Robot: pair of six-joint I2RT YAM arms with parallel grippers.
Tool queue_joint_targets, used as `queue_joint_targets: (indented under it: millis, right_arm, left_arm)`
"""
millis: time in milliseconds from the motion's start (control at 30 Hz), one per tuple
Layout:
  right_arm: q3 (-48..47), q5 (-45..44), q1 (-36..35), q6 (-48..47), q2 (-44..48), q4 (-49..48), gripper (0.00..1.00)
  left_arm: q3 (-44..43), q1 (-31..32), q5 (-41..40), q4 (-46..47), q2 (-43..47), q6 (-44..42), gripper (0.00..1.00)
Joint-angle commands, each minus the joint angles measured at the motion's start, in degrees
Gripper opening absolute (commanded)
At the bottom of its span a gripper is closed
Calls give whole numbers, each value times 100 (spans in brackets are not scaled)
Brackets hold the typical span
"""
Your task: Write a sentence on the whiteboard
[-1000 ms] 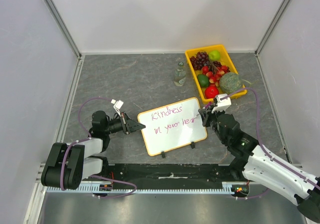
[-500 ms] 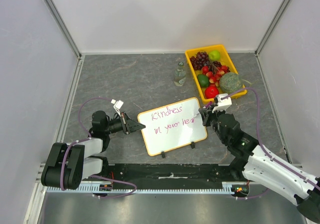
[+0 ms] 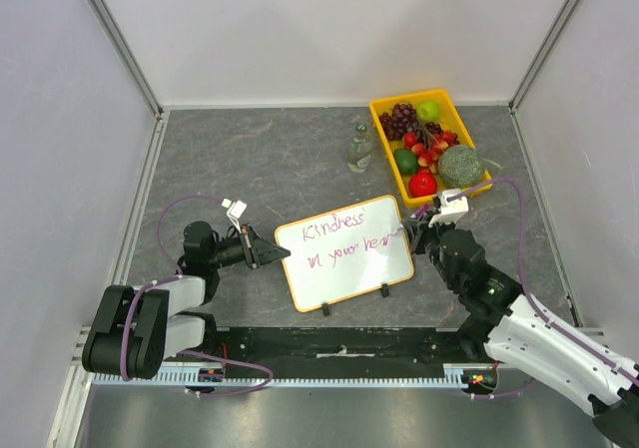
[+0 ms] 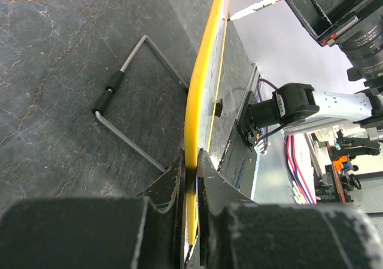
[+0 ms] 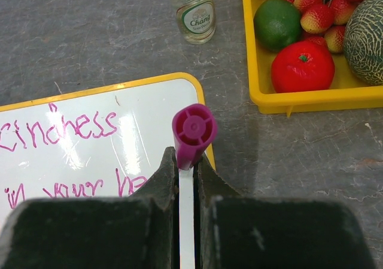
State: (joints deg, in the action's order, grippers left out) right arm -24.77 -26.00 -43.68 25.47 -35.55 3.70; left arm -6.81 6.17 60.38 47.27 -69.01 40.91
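Grey marbled-stone table (image 3: 260, 159). The whiteboard (image 3: 344, 251), a glossy white rectangle with rounded corners and a thin yellow rim, lies near centre, slightly skewed. A bent wire stand (image 4: 134, 101) with a black sleeve shows under it.

The sentence (image 3: 344, 236) is thin pink-purple handwriting in two lines; the lower line ends at the board's right edge.

Left gripper (image 3: 281, 253): black fingers clenched on the board's left rim, as the wrist view shows edge-on.

Right gripper (image 3: 417, 230): fingers grasping a slim white marker (image 5: 192, 131) with a round magenta end, at the board's right edge. Tip contact cannot be told.

Far right: a yellow plastic tray (image 3: 377, 119) of fruit. Just left of it stands a small clear glass bottle (image 3: 359, 149).
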Motion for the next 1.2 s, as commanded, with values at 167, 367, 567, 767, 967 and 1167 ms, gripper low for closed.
queue_joint_targets:
  millis: [167, 367, 567, 767, 967, 1167]
  right_arm:
    - [-124, 7, 18, -69, 180, 60, 0]
    - [-45, 86, 18, -7, 171, 34, 0]
    - [43, -11, 18, 10, 127, 16, 0]
    - [96, 16, 18, 10, 48, -10, 0]
    - [122, -2, 26, 1, 22, -36, 0]
    - [96, -160, 26, -25, 22, -1, 0]
  left_arm:
    - [-49, 7, -70, -16, -42, -83, 2]
    - [-49, 7, -70, -16, -42, -83, 2]
    - [-49, 7, -70, -16, -33, -74, 2]
    - [-49, 7, -70, -16, -33, -83, 2]
    - [-40, 15, -70, -16, -24, -83, 2]
    - [-49, 7, -70, -16, -33, -83, 2]
